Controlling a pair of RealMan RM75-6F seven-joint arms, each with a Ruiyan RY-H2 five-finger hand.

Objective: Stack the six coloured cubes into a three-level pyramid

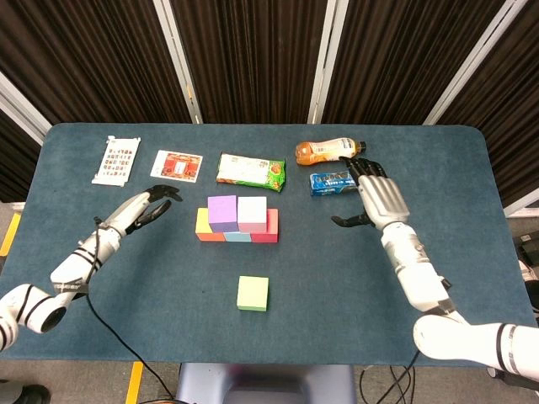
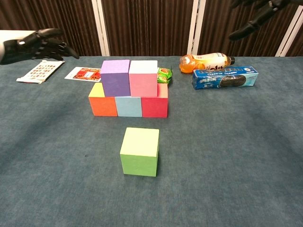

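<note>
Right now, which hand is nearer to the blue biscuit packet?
Right. The right hand is high above the table near the blue biscuit packet's right end, fingers spread. The left hand is far across the table, left of the stacked cubes.

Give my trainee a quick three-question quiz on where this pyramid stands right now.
1. True or false: the green cube sits on top of the stack.
2. How many cubes form the second level?
3. Which hand holds a cube: A) left hand, B) right hand, C) neither?

Key:
1. False; it rests alone on the table.
2. Two: the purple cube and the pink cube.
3. C; both are open.
</note>
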